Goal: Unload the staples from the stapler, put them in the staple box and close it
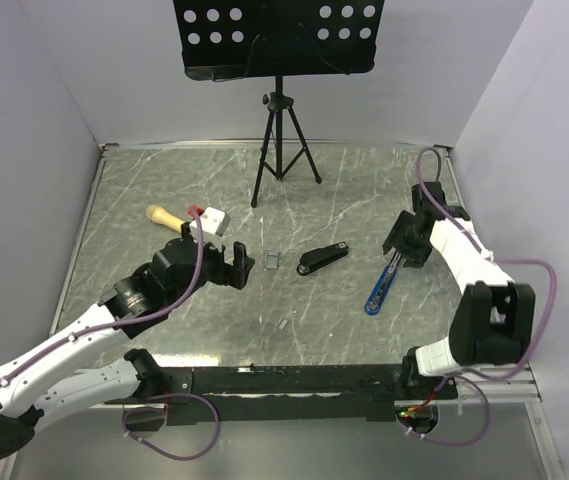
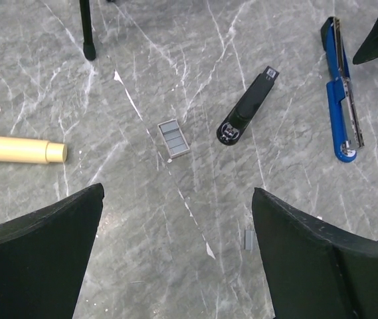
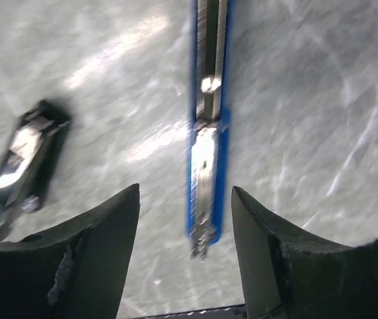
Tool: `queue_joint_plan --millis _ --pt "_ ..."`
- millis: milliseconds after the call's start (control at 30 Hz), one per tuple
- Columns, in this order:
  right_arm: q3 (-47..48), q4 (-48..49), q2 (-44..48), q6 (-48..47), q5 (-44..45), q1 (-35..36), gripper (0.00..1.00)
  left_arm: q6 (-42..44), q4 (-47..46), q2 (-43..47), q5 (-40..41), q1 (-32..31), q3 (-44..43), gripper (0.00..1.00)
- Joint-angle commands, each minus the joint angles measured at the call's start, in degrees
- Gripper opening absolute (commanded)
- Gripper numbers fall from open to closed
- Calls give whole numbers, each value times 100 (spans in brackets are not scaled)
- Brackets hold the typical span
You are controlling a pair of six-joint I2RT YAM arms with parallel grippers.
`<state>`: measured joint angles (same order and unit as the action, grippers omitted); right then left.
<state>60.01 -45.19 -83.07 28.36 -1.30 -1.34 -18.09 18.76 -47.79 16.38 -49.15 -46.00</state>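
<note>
From above, the grey marbled surface (image 1: 364, 190) carries the small slim black stapler (image 1: 324, 258) near its middle. It lies flat and closed, slanting up toward the right. A tiny thin silver-grey staple strip (image 1: 282, 324) lies apart from it, nearer the arm bases. A small grey rectangular block (image 1: 272, 259) sits just left of the stapler. The left pincer (image 1: 226, 262) hovers left of that block, spread wide and holding nothing. A yellow-gold microphone lies behind it. The right pincer (image 1: 404, 250) sits over the far end of a blue stapler, opened out, which lies right of the black one. A black perforated music stand on a tripod (image 1: 279, 60) stands at the back.

From the left wrist, the left pincer (image 2: 175, 266) shows its two black fingers (image 2: 36, 259) far apart above the bare surface. The staple strip (image 2: 248, 239) lies just beside the right-hand finger. The ribbed grey block (image 2: 173, 138) and the black stapler (image 2: 248, 106) lie farther out, close together but not touching. The blue stapler (image 2: 341, 100) is beyond them, the microphone's handle (image 2: 19, 149) is on the left and a tripod leg (image 2: 86, 30) is at the top.

The right wrist view is blurred. The right pincer (image 3: 185, 252) has its fingers (image 3: 82, 259) parted, with a gap wider than the blue stapler (image 3: 205, 166), which lies lengthwise between them. No contact can be made out. The black stapler (image 3: 19, 166) lies off to the left.
</note>
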Motion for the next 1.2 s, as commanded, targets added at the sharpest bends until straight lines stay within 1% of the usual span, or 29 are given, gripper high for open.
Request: queue_joint_plan --millis 0,67,100,167,200,267,300,367,400,467,500,533,600,733,900,1167 --pt "152 -236 721 1088 -98 607 68 -2 -145 305 -117 -16 38 97" --pt "178 -166 748 1556 -46 1099 70 -72 -233 428 -205 -7 117 97" --pt "274 -174 652 2020 -37 1240 71 -90 -242 463 -197 -16 161 97" --pt "458 -323 494 2462 -20 1574 71 -169 -137 490 -4 -16 135 97" --pt "633 -341 319 2803 -2 1672 71 -186 -119 516 84 -25 109 97" --pt "880 -507 116 3148 120 1978 72 -187 -171 604 233 -16 143 97" --pt "1168 -761 -111 3454 356 2085 72 -178 -197 639 260 -25 196 97" --pt "1477 -947 -376 3667 429 2304 73 -169 -259 736 278 -25 240 97" --pt "1783 -1131 -664 3816 464 2358 73 -169 -294 745 269 -25 258 97" --pt "2145 -1412 -982 3975 534 2489 73 -160 -303 719 278 -25 258 97" --pt "2503 -1570 -1288 4115 578 2586 73 -160 -286 701 287 -16 241 97" --pt "2672 -1876 -1439 4186 665 2639 73 -160 -268 649 287 -25 232 97" --pt "3006 -2011 -1781 4309 666 2744 72 -160 -251 604 330 -16 214 97" --pt "3201 -2064 -2117 4537 596 2902 71 -169 -259 552 322 -25 223 97" --pt "3517 -2310 -2529 4898 710 3131 71 -186 -268 604 410 -25 258 97" --pt "3474 -2047 -2881 5065 596 3307 70 -248 -338 674 436 -25 328 97"
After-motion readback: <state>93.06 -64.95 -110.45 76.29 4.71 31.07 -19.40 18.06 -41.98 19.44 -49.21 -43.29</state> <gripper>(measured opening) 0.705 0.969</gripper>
